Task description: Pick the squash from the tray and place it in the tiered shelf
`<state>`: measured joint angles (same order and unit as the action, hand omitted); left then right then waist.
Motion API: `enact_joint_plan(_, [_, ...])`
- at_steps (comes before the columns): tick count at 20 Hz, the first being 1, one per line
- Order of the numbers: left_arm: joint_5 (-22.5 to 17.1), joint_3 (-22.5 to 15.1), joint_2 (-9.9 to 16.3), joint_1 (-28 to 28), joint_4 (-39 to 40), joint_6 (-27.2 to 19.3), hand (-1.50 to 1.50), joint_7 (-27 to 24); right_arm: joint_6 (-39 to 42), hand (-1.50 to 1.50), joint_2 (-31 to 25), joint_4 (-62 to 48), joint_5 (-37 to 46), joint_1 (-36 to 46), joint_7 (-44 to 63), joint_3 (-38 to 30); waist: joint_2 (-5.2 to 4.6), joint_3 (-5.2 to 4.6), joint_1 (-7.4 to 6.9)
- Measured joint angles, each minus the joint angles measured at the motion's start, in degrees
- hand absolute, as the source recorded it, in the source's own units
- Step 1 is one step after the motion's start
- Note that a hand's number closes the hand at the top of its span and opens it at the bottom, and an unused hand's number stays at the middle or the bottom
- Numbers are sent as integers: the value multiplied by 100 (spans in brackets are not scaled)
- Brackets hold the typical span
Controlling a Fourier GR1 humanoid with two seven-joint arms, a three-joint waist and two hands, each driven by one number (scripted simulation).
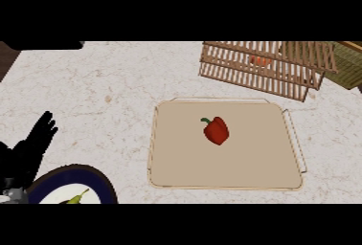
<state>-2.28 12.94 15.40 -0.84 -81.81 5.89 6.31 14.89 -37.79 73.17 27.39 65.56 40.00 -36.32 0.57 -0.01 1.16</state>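
Observation:
A beige tray [176, 172] with thin wire handles lies in the middle of the counter. The only thing on it is a red bell pepper [217, 130] with a green stem, lying above the tray's centre. The wooden slatted tiered shelf [240, 79] stands at the back right, and a small orange object [260, 61] shows through its slats. I see no squash on the tray. My left hand [34, 143] rests open at the left edge, fingers up, well apart from the tray. My right hand does not show.
A dark-blue-rimmed plate [99, 181] sits at the lower left beside my left hand, with a yellow-green pear-like fruit [76, 197] on it. A woven basket [350, 67] stands at the far right behind the shelf. The counter is pale marble.

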Motion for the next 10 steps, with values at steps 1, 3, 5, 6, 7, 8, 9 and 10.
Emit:
enact_joint_plan(1, [-30,25,23,-26,-44,23,0,33,164,-150,-155,167,-117,-96,107,-120,4,1,10])
enact_joint_plan(3, [-55,87,42,-54,-13,24,0,-2,563,-150,-587,313,-374,-275,269,-449,11,2,58])
enact_joint_plan(5, [-4,47,-10,-99,-78,-28,0,-2,1026,-150,-959,457,-673,-470,505,-763,17,4,81])
enact_joint_plan(6, [8,48,-39,-144,-77,-47,0,-49,1284,-150,-1181,461,-835,-569,575,-942,19,4,96])
enact_joint_plan(7, [-24,60,-38,-144,-104,-36,0,6,1517,-150,-1390,466,-996,-688,603,-1138,19,5,105])
enact_joint_plan(8, [-33,85,-20,-171,-124,-30,0,2,1741,-150,-1570,514,-1187,-784,666,-1343,23,6,117])
enact_joint_plan(9, [5,34,-71,-186,-130,-52,0,-12,1929,-150,-1752,488,-1342,-909,691,-1553,23,6,126])
enact_joint_plan(10, [8,43,-52,-211,-143,-37,0,-22,2125,-150,-1960,452,-1511,-1023,679,-1782,22,7,134])
